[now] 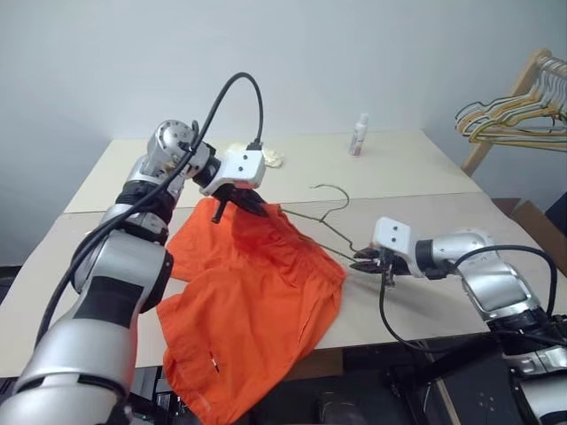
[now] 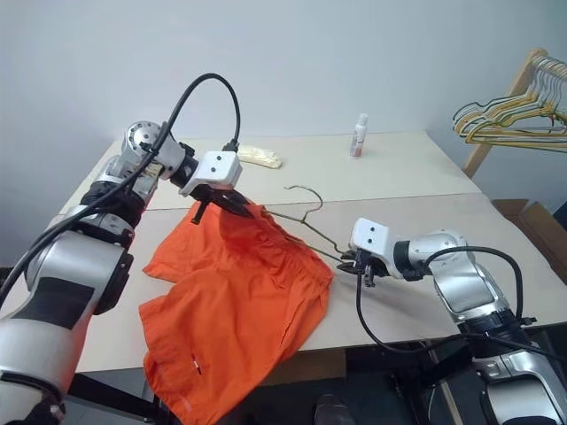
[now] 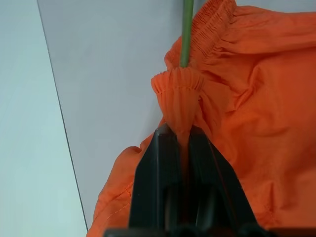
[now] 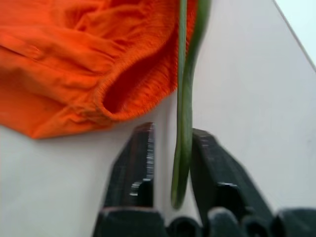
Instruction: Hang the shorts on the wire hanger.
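Two-armed stage of hanging the shorts [image 1: 257,301] on the wire hanger [image 1: 330,232]. The shorts lie spread on the bench [image 1: 416,168], their lower part spilling over its near edge, their gathered waistband lifted at the far corner. The left pincer [image 1: 241,202] is clamped on a pinched fold of that waistband. The right pincer [image 1: 372,261] sits at the hanger's right-hand corner with its jaws parted; the wire bend lies between them, apparently against one finger only, so no firm grip can be claimed.

The hanger's long axis runs across the bench from the right pincer toward the left pincer, its hook [image 1: 334,192] pointing away from the robot. Its far end passes into the waistband just beside the left pincer's hold, so the left arm is the nearer to the point where cloth and wire meet.

The left wrist view shows the green wire entering the elastic right above the pinched fold [image 3: 177,81], a detail hidden in the head views. The right wrist view shows the gap between finger [image 4: 136,163] and wire.
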Controlling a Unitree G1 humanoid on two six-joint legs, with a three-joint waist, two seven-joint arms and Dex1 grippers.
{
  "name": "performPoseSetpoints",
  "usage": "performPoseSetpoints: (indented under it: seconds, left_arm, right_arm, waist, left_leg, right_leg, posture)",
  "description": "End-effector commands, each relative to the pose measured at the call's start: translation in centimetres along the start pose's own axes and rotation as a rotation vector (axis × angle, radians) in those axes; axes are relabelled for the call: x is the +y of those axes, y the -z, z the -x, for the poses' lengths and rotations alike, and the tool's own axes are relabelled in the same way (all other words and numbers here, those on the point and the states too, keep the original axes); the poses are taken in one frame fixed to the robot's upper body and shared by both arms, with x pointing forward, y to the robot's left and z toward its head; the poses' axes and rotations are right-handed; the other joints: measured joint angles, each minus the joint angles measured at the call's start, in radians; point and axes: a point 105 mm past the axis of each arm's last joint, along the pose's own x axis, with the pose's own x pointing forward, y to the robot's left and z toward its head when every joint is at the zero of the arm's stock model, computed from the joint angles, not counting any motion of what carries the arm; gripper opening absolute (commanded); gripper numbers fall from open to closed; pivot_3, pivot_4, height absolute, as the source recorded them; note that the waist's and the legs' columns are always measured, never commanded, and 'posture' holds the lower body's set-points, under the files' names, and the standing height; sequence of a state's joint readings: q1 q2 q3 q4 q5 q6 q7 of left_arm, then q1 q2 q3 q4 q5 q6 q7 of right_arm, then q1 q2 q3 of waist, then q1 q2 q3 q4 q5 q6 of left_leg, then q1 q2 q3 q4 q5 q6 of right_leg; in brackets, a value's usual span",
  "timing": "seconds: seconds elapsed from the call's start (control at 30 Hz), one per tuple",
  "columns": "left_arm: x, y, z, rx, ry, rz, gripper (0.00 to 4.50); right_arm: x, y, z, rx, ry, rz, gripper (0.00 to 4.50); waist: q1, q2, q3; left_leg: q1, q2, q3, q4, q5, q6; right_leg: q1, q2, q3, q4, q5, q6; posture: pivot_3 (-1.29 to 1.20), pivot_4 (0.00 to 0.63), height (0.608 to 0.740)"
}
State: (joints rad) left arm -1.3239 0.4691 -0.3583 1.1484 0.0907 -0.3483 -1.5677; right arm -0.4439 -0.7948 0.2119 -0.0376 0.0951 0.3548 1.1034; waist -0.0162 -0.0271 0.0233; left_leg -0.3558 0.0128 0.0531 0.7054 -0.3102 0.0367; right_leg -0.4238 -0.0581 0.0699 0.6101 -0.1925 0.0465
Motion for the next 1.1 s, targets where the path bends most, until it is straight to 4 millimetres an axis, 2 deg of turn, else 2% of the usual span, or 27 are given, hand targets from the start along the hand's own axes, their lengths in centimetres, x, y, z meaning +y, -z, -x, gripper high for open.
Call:
performPoseSetpoints:
  seconds: [0.03, 0.13, 0.27, 0.37, 0.43, 0.53, 0.73, 0.87, 1.03, 1.1]
  left_arm:
    - [1.6, -1.4, 2.1, -0.009, -0.098, -0.052, 0.0]
    - [1.8, -1.4, 2.8, -0.033, -0.125, -0.041, 0.0]
    - [1.6, -1.1, 3.3, -0.043, -0.138, -0.031, 0.0]
    - [1.6, -0.8, 3.3, -0.039, -0.146, -0.022, 0.0]
    - [1.5, -0.7, 3.2, -0.044, -0.147, -0.013, 0.0]
    - [1.5, -0.6, 3.2, -0.043, -0.149, -0.01, 0.0]
    - [1.5, -0.5, 3.1, -0.044, -0.156, -0.006, 0.0]
    - [1.5, -0.4, 3.1, -0.042, -0.161, -0.007, 0.0]
    - [1.5, -0.4, 3.1, -0.049, -0.166, -0.003, 0.0]
    - [1.5, -0.3, 3.1, -0.049, -0.168, -0.001, 0.0]
  right_arm:
    - [-0.8, -0.6, 1.9, -0.031, 0.066, 0.011, 2.6]
    - [-2.1, 0.1, 3.6, -0.054, 0.174, -0.104, 3.66]
    - [-2.6, 0.7, 6.0, -0.124, 0.257, -0.318, 3.66]
    - [-1.1, 1.6, 6.5, -0.2, 0.239, -0.489, 3.66]
    - [0.4, 2.2, 6.0, -0.225, 0.199, -0.566, 3.66]
    - [2.4, 3.1, 3.4, -0.239, 0.152, -0.683, 3.66]
    - [4.5, 1.3, -0.6, -0.307, 0.08, -0.743, 3.66]
    - [5.0, -0.1, -1.9, -0.357, 0.04, -0.782, 3.66]
    - [5.1, -0.4, -3.2, -0.357, 0.024, -0.84, 3.66]
    - [4.9, -0.4, -3.3, -0.37, 0.03, -0.867, 3.3]
  waist:
    - [0.001, 0.0, 0.0]
    - [0.001, 0.0, 0.0]
    - [0.002, 0.0, 0.0]
    - [0.003, 0.0, 0.0]
    - [0.003, -0.001, 0.0]
    - [-0.001, -0.001, 0.0]
    - [-0.008, 0.0, 0.0]
    - [-0.006, 0.0, 0.0]
    - [-0.002, -0.001, 0.0]
    - [-0.002, -0.001, 0.0]
  left_leg:
    - [0.0, 0.0, 0.0, 0.0, 0.0, 0.0]
    - [0.0, 0.0, 0.0, 0.0, 0.0, 0.0]
    - [0.0, 0.0, 0.0, 0.0, 0.0, 0.0]
    - [0.0, 0.0, 0.0, 0.0, 0.0, 0.0]
    - [0.0, 0.0, -0.001, 0.0, 0.0, 0.001]
    - [0.001, 0.0, 0.0, 0.0, 0.0, 0.001]
    - [0.002, 0.0, 0.0, 0.0, 0.0, 0.001]
    - [0.001, 0.0, -0.001, 0.0, 0.0, 0.001]
    - [0.001, 0.0, -0.001, 0.0, 0.0, 0.001]
    - [0.001, 0.0, -0.001, 0.0, 0.0, 0.001]
  right_leg:
    - [0.0, 0.0, 0.0, 0.0, 0.0, 0.0]
    - [0.0, 0.0, 0.0, 0.0, 0.0, 0.0]
    - [0.0, 0.0, 0.0, 0.0, 0.0, 0.0]
    - [0.0, 0.0, 0.0, 0.0, 0.0, 0.0]
    - [0.001, 0.0, 0.0, 0.0, 0.0, 0.0]
    - [0.001, 0.0, 0.0, 0.0, 0.0, 0.0]
    - [0.001, 0.001, 0.001, 0.002, 0.0, 0.0]
    - [0.001, 0.0, 0.001, 0.002, 0.0, 0.0]
    - [0.001, 0.0, 0.001, 0.001, 0.0, 0.0]
    - [0.001, 0.0, 0.001, 0.001, 0.0, 0.0]
  posture:
    - [-0.01, 0.0, 0.74]
    - [-0.01, 0.0, 0.74]
    - [-0.01, 0.0, 0.74]
    - [-0.01, 0.0, 0.74]
    - [-0.01, 0.0, 0.74]
    - [-0.01, 0.0, 0.74]
    - [-0.01, 0.0, 0.74]
    - [0.0, 0.0, 0.74]
    - [0.0, 0.0, 0.74]
    - [0.0, 0.0, 0.74]
